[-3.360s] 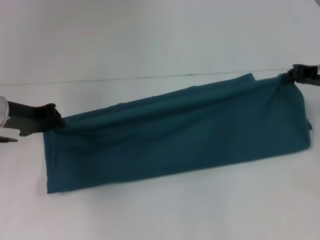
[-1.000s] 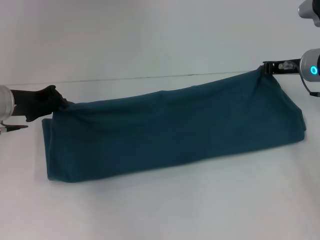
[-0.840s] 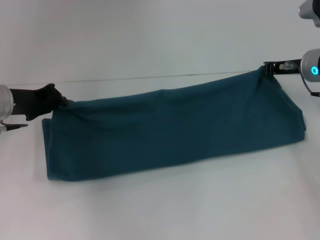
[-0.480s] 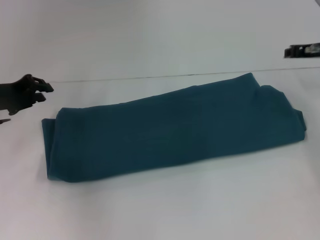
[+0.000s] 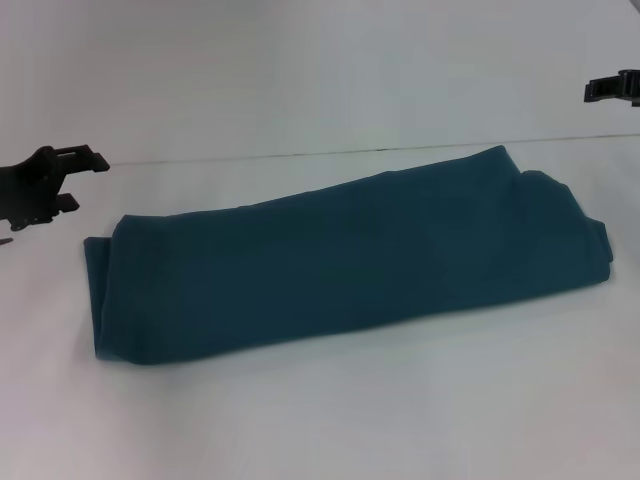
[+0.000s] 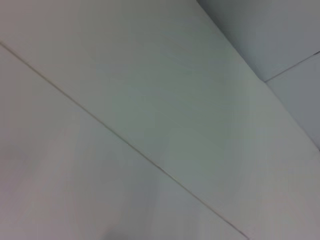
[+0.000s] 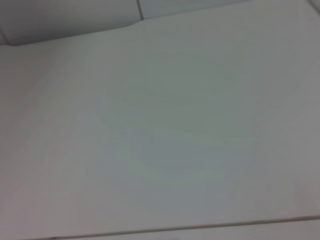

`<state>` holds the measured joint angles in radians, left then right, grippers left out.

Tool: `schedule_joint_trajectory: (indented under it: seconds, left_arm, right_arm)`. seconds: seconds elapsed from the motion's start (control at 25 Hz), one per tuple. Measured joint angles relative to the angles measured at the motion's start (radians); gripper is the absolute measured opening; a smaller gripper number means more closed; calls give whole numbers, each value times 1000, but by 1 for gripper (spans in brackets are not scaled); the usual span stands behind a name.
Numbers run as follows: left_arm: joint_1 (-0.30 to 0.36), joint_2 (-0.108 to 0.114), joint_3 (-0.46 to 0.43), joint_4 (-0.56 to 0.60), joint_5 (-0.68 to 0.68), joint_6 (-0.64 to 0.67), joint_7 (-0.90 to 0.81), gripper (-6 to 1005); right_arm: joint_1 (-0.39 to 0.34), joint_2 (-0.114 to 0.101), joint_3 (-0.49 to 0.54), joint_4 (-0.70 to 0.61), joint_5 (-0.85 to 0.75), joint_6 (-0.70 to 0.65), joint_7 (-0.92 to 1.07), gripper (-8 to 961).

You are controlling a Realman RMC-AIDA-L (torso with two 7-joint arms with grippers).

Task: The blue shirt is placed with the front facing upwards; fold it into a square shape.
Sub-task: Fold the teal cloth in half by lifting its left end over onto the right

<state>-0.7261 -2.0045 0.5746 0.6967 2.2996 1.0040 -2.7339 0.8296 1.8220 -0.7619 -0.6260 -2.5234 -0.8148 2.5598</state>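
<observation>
One blue shirt [image 5: 340, 260] lies on the white table [image 5: 330, 420] in the head view, folded into a long narrow band with its long axis running from the robot's left, nearer the camera, up toward the right and farther back. The left end is a squared fold close to the near side; the right end is rounder and slightly bunched, with a small fold showing at its upper corner. The cloth is plain dark teal-blue on the side that shows, smooth, with no lettering, collar or label visible. The left gripper [image 5: 72, 178] hangs off the shirt's left end, apart from it, its dark fingers spread and holding nothing. The right gripper [image 5: 612, 90] sits at the far right edge, well apart from the shirt; whether its fingers are spread cannot be told. Both wrist views show only pale surface with thin seams.
</observation>
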Motion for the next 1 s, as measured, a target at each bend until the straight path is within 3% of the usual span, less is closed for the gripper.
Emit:
schedule_joint_trajectory:
  seconds: [0.16, 0.2, 0.28, 0.44, 0.76, 0.84, 1.0]
  left_arm:
    - [4, -1, -5, 5, -23, 33, 30, 773]
    - [9, -1, -6, 6, -43, 49, 51, 818]
    - [25, -3, -6, 9, -102, 94, 108, 861]
    - [74, -17, -7, 30, -228, 207, 226, 947]
    - [171, -61, -15, 40, -295, 331, 265, 930]
    - [194, -73, -20, 37, -328, 330, 280, 930]
    - [224, -83, -22, 6, -378, 330, 326, 929]
  right_arm:
    - [-38, 1, 20, -47, 89, -117, -52, 679]
    - [-66, -1, 38, -64, 173, -209, -108, 752]
    - [-84, 0, 48, -74, 224, -271, -140, 897]
    - [-193, 37, 81, -140, 439, -516, -307, 921]
    - [-380, 122, 136, -135, 694, -830, -504, 926]
    - [-407, 132, 149, -111, 710, -864, -531, 925]
    - [-429, 131, 152, -45, 706, -891, -572, 925]
